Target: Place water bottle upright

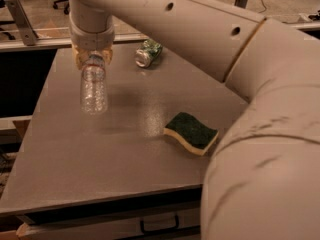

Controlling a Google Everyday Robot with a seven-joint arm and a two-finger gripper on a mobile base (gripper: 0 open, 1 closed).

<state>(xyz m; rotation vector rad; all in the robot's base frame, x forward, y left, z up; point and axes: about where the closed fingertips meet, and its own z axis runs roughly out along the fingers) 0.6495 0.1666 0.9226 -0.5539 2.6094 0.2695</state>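
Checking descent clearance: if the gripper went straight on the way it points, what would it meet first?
The gripper, top left, points down, shut on the clear ribbed plastic water bottle hanging below it. Its base would likely meet grey tabletop first; the crushed green can and green-topped sponge lie aside.

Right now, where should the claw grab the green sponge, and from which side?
The sponge lies flat on the table, green side up, so probably come from straight above and pinch across its shorter width, on the yellow edges. The claw is at the far left, gripping the water bottle by its neck, above the table.
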